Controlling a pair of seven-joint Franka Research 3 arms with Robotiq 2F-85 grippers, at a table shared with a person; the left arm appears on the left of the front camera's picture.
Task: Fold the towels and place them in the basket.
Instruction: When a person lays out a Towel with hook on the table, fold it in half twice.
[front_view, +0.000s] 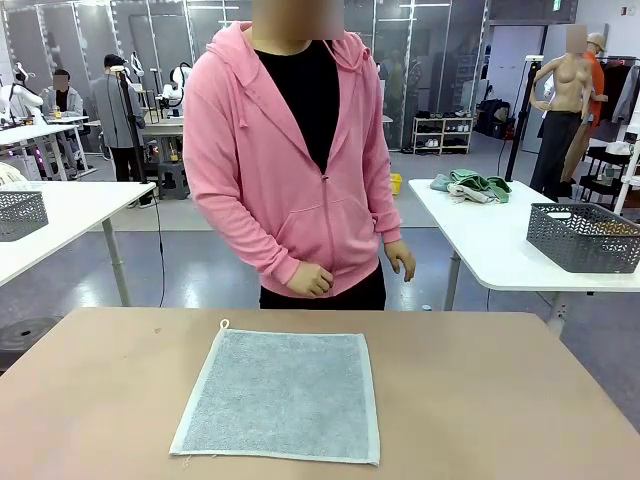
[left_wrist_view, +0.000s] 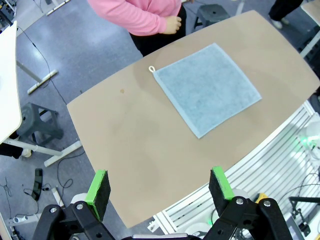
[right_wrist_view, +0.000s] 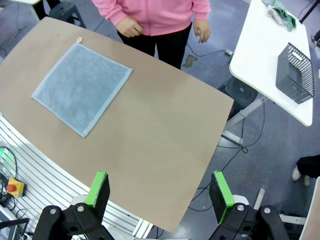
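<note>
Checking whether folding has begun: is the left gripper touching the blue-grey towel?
Apart. The left wrist view shows the open left gripper held above the table, with bare tabletop between it and the flat blue-grey towel.

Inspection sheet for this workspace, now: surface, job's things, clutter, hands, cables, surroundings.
Surface: brown table, carrying one towel.
Job's things: blue-grey towel flat, unfolded, its loop at the far-left corner; grey basket and heap of towels on the white side table to the right.
Clutter: nothing seen.
Hands: left hand open, empty, raised above the table; right hand likewise.
Cables: cable down to the floor by the left white table.
Surroundings: person in a pink hoodie at the far edge; second basket on the left white table.
</note>
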